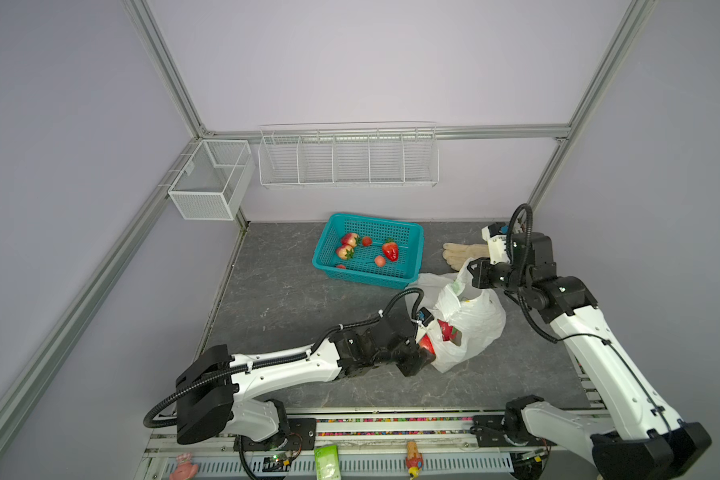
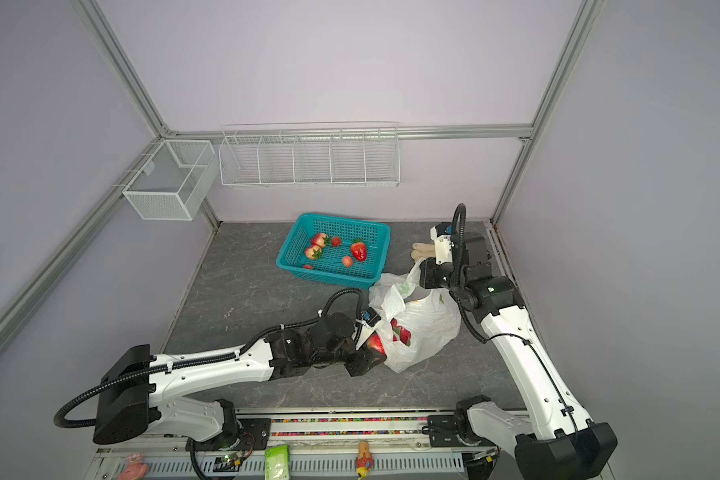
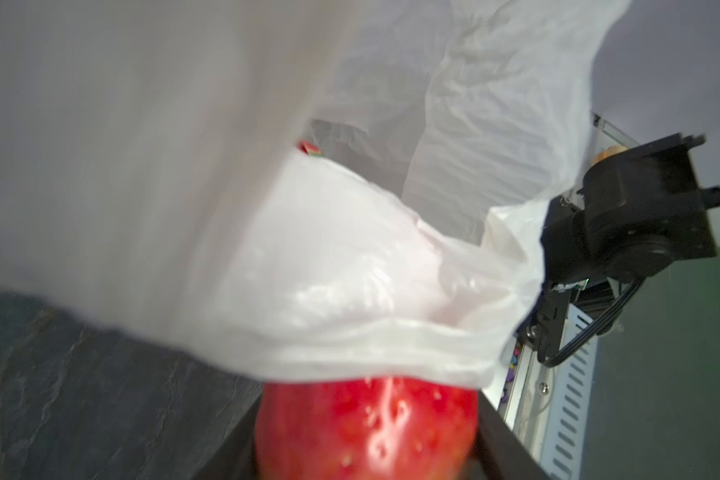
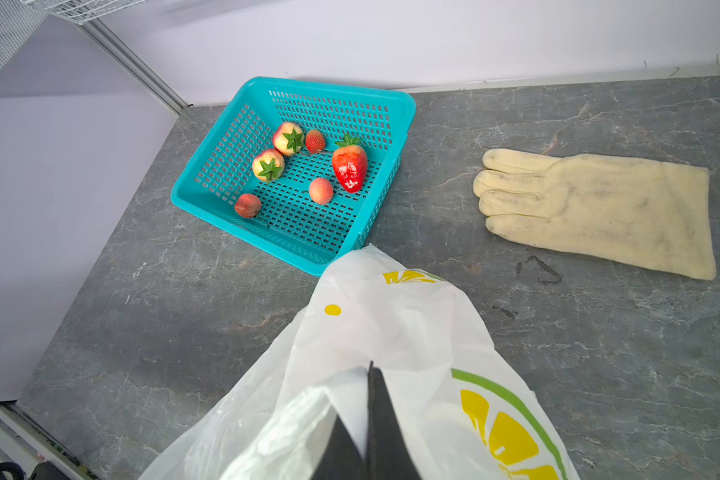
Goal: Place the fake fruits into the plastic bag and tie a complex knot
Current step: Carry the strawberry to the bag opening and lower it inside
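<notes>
In both top views, right of centre, the left tool [image 1: 427,344] gripped a strawberry [image 1: 425,340] against the bag [image 1: 476,328]. The right tool [image 1: 469,272] pinched the bag's upper edge.

Left wrist: the strawberry sat between the jaws.

Right wrist: the jaws met on the bag, and six fruits [image 4: 350,168] lay in the basket [image 4: 329,89].

Pale lilac walls [image 1: 350,62] close the cell, framed by aluminium posts [image 1: 171,75]. Well beyond the right gripper [image 1: 471,272], on the back wall, hangs a white wire rack [image 1: 348,160] of five compartments. Farther off to that gripper's left, a white mesh box [image 1: 202,203] hooks on the side rail. Below the gripper spreads a grey marbled tabletop [image 1: 287,299]. The light is soft and even.
</notes>
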`<state>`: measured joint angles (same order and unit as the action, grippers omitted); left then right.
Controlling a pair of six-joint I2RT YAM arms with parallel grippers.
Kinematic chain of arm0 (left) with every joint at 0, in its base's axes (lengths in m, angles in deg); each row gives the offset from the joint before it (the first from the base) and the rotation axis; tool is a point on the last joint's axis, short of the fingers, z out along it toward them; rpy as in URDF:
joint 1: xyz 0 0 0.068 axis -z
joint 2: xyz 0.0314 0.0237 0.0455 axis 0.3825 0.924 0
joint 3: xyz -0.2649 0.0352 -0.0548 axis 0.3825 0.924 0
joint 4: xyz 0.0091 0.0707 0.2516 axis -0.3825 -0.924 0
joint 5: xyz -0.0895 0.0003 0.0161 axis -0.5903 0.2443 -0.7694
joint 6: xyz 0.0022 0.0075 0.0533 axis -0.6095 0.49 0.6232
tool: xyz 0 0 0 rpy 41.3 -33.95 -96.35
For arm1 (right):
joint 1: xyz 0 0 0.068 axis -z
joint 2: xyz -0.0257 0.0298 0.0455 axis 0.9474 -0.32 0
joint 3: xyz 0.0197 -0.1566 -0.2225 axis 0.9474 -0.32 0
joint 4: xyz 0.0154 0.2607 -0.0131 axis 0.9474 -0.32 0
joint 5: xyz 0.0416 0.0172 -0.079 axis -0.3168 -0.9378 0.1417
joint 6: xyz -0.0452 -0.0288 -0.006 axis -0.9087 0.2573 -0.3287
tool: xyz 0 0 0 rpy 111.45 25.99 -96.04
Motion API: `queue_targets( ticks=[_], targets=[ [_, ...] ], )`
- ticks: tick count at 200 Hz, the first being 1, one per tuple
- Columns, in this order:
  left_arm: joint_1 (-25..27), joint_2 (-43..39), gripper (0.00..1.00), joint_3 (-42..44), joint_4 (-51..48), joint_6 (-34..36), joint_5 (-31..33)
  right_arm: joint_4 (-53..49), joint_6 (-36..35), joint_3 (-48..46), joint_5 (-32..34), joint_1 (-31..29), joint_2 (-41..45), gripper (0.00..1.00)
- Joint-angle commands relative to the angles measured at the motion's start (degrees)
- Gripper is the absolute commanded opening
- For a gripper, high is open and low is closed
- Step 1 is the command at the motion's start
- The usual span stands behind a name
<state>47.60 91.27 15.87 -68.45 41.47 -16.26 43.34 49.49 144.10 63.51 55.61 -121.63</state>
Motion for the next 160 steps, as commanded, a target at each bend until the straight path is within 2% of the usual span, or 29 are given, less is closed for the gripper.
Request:
queue_targets(
  ticks=[1,31,58,83,113,141,160],
  targets=[
    [0.05,-0.19,0.36,-0.97,8.82,-1.94,-0.28,-0.77,-0.56,-0.74,-0.63,0.42,2.11,0.06],
    [-0.04,3.67,0.37,-3.09,16.31,-5.16,-1.42,-0.67,0.61,-2.67,-4.41,0.35,3.05,0.06],
    [-0.37,5.9,0.38,-5.17,20.83,-7.89,-0.76,-2.89,-0.41,-2.61,-5.04,0.4,4.31,0.06],
    [-0.65,8.81,0.38,-6.35,24.4,-10.46,3.83,-3.45,0.13,-2.63,-5.96,0.36,5.85,0.06],
    [-0.57,15.12,0.38,-10.96,22.96,-11.56,9.78,-1.28,3.08,-4.22,-9.94,0.36,7.29,0.06],
    [-1.14,18.66,0.38,-11.09,19.92,-11.37,18.58,-1.72,2.92,-4.43,-6.14,0.44,8.78,0.06],
    [-3.66,19.81,0.38,-9.63,21.45,-13.9,19.24,-1.05,2.93,-4.97,-5.66,0.46,9.33,0.06]
  ],
)
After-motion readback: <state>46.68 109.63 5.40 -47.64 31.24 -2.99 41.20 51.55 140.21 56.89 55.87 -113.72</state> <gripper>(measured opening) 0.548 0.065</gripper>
